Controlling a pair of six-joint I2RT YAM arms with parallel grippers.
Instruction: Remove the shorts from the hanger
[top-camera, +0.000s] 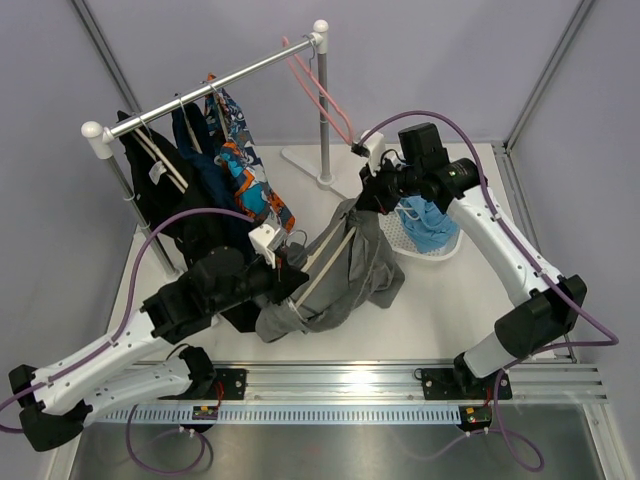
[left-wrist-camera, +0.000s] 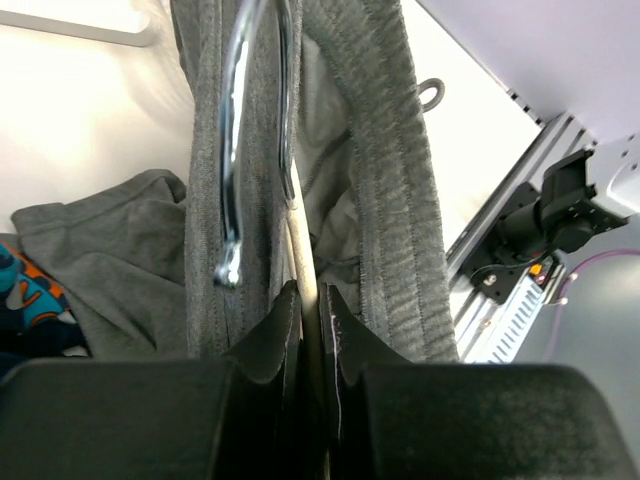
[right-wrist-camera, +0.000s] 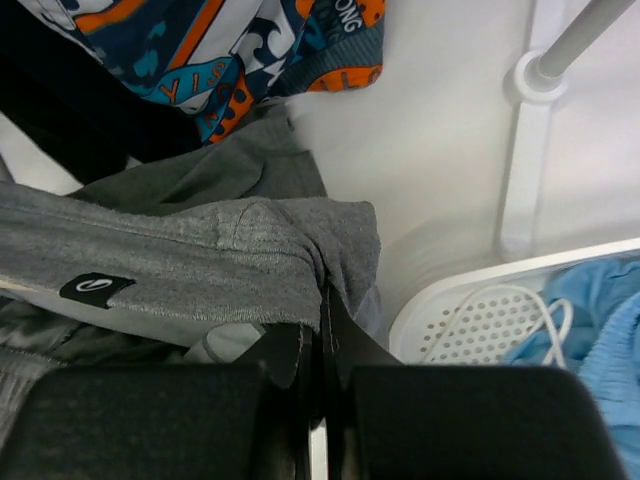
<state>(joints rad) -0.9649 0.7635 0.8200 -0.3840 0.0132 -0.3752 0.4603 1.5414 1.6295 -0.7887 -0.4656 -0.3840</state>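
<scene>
The grey shorts (top-camera: 350, 265) stretch between the hands above the worktop (top-camera: 440, 300); left hand (left-wrist-camera: 310, 305) pinches the hanger (left-wrist-camera: 300, 240), right hand (right-wrist-camera: 322, 300) pinches the waistband (right-wrist-camera: 200, 270); best hold the hanger firm and draw the waistband off its end.

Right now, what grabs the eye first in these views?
The grey shorts are stretched across mid-table between both arms. The right gripper pinches their waistband, and the left gripper clamps the pale hanger inside them. Right of that, light blue shorts lie in a white basket; back left, a rack carries orange-and-blue patterned clothes.
</scene>
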